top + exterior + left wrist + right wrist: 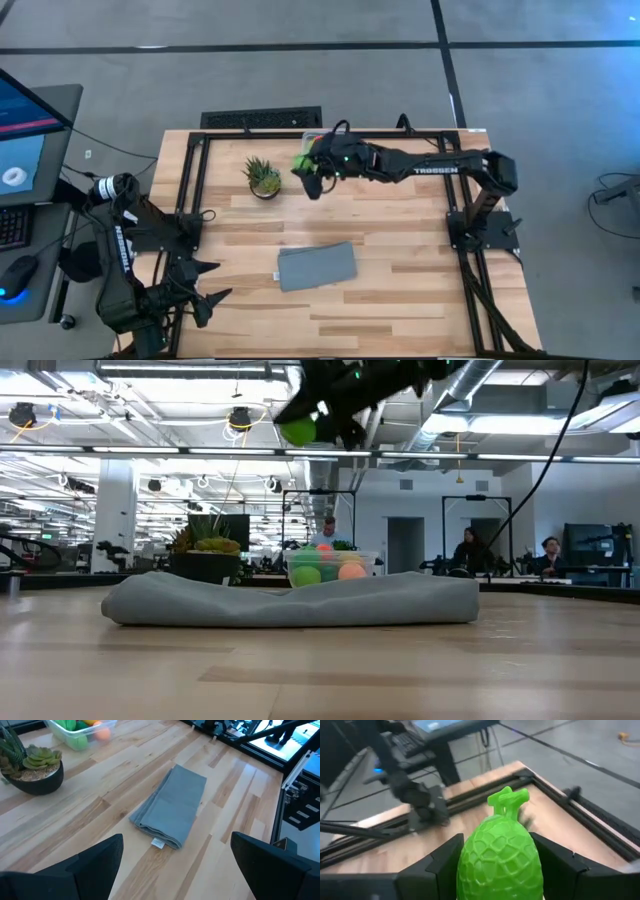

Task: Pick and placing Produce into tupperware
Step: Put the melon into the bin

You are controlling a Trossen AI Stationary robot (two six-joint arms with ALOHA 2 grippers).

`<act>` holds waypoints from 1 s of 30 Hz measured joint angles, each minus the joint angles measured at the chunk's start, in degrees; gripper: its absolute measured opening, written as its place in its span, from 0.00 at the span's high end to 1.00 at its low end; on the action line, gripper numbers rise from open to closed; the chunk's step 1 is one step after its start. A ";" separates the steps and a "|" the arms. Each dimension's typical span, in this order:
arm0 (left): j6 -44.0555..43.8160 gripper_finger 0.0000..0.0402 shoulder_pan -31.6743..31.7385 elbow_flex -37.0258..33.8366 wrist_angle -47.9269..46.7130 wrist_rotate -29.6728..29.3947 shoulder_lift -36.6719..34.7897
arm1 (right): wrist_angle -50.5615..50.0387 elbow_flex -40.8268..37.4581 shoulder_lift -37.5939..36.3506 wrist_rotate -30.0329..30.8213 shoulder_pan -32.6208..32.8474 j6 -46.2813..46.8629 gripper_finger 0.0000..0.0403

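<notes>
A bright green scaly toy fruit with a stem sits between the fingers of my right gripper, which is shut on it. In the high view this gripper is by the table's far edge, between the potted plant and the clear tupperware, which the arm partly hides. The tub holds green and orange produce and stands on its base. My left gripper is open and touches nothing; it is at the table's near left corner. My right gripper pinches the green fruit by its two opposite sides, one finger on each flank. Its stem points away from the wrist. The fruit is lifted clear, high above the table.
A potted succulent stands left of the right gripper. A folded grey cloth lies flat at the middle of the table, toward the near edge. Black frame rails run along the table's sides. People sit in the room beyond the table.
</notes>
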 joint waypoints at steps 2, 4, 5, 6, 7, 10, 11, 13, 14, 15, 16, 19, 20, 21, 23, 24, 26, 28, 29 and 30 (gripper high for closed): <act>-0.07 0.10 0.00 0.00 -0.01 0.04 0.00 | 0.04 -0.98 0.00 -0.84 -1.60 0.26 0.42; -0.44 0.10 0.00 0.00 0.01 0.07 0.00 | 0.08 -1.58 0.00 -0.92 -3.04 0.26 0.42; -0.45 0.10 0.00 0.00 0.08 0.09 0.00 | 0.00 -1.66 0.00 -0.96 -3.75 0.26 0.42; -0.46 0.10 0.00 0.00 0.30 0.09 0.00 | -0.33 -1.67 0.00 -1.00 -4.56 0.22 0.42; -0.47 0.10 0.00 0.00 0.56 0.11 0.00 | -0.70 -1.67 0.00 -1.03 -5.39 0.17 0.42; -0.48 0.10 0.00 0.00 1.13 0.09 0.00 | -2.47 -1.69 0.00 -1.23 -8.09 -0.05 0.42; -0.48 0.10 0.00 0.00 1.30 0.13 0.00 | -3.17 -1.69 0.00 -1.14 -9.07 -0.07 0.42; -0.52 0.10 0.00 0.00 1.56 0.10 0.00 | -4.31 -1.71 0.00 -0.79 -10.78 -0.07 0.42; -0.68 0.10 0.03 0.00 1.50 0.11 0.00 | -4.93 -1.71 0.00 -0.57 -11.59 -0.07 0.42; -0.75 0.10 0.17 0.00 1.51 0.10 0.00 | -5.48 -1.71 0.00 -0.49 -12.37 -0.12 0.42; -0.76 0.10 0.36 0.00 1.51 0.09 0.00 | -6.02 -1.71 0.00 -0.36 -13.06 -0.14 0.42; -0.67 0.10 0.88 0.00 1.45 0.06 0.00 | -7.13 -1.73 0.00 1.20 -14.79 -0.26 0.42; -0.66 0.10 1.14 0.00 1.26 0.04 0.00 | -7.33 -1.73 0.00 1.70 -15.32 -0.45 0.42; -0.63 0.10 1.36 0.00 1.07 -0.05 0.00 | -7.58 -1.73 0.00 2.33 -15.86 -0.69 0.42; -0.59 0.10 1.98 0.00 0.88 -0.20 0.00 | -8.09 -1.73 0.00 2.51 -16.89 -1.11 0.42; -0.55 0.10 2.15 0.00 0.74 -0.29 0.00 | -8.51 -1.73 0.00 2.52 -17.39 -1.14 0.42; -0.37 0.10 2.57 0.00 0.40 -0.34 0.00 | -8.21 -1.58 1.29 2.65 -18.12 -1.15 0.42; -0.12 0.10 2.96 0.00 0.41 -0.35 0.00 | -9.97 -1.82 2.81 2.42 -18.54 -0.42 0.42; 0.03 0.10 3.20 0.00 0.35 -0.37 -0.01 | -10.42 -1.88 3.78 2.33 -18.65 -0.32 0.42; 0.04 0.10 3.38 0.00 0.34 -0.39 -0.01 | -9.56 -1.79 4.88 2.13 -18.42 -0.22 0.42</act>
